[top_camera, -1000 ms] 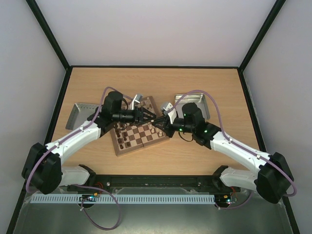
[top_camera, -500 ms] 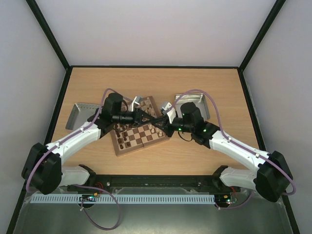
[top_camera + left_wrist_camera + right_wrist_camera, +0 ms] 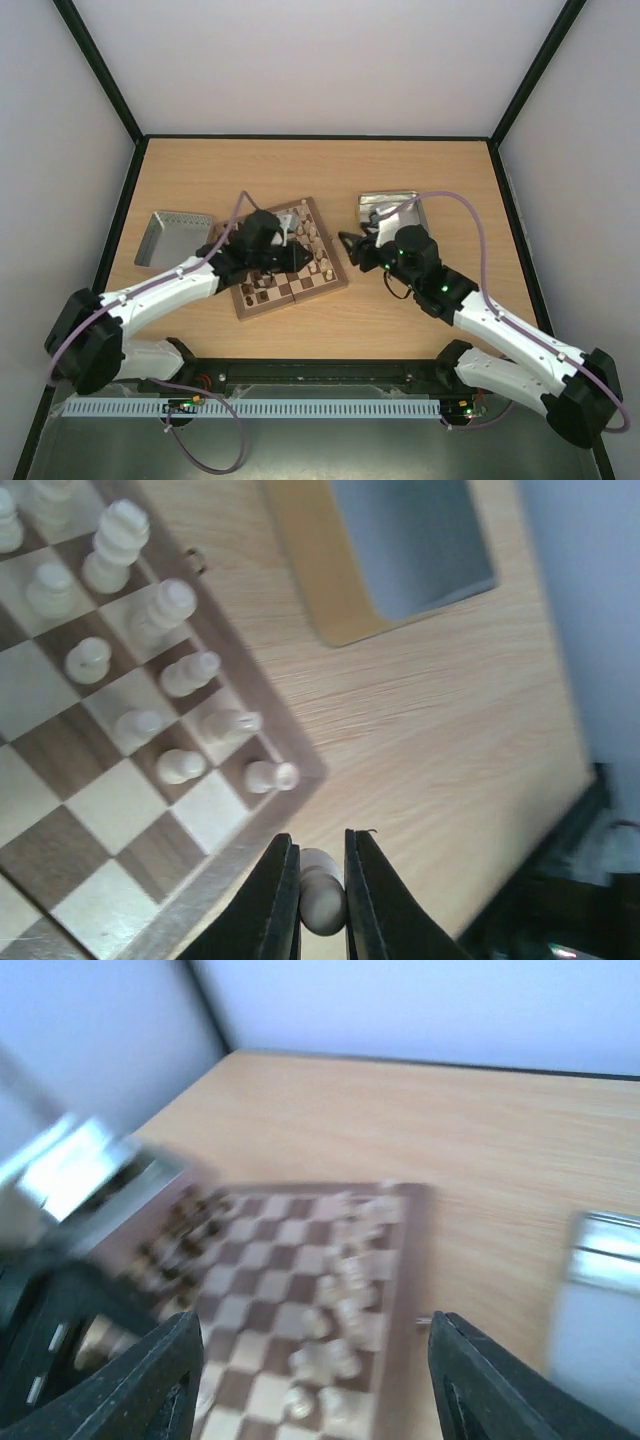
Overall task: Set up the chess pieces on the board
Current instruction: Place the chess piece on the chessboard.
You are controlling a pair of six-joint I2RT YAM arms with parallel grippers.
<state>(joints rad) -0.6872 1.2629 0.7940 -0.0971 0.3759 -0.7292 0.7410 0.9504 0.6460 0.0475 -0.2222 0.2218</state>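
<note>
the board (image 3: pixel 130 805) is showing dark-brown and cream checks inside a mid-brown border — chess pieces (image 3: pixel 183 766) are looking pale cream, the table (image 3: pixel 430 730) light wood-grained.

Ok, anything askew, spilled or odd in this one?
Only the square checkered wooden chessboard sits skewed, its edges at an angle to those of the light wooden table. The pale cream wooden chess pieces on it look upright in rows; nothing looks spilled or damaged.

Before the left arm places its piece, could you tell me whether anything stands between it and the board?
Nothing visible does: the pale piece in the left gripper hangs just off a corner of the board; the standing pieces begin farther in.
</note>
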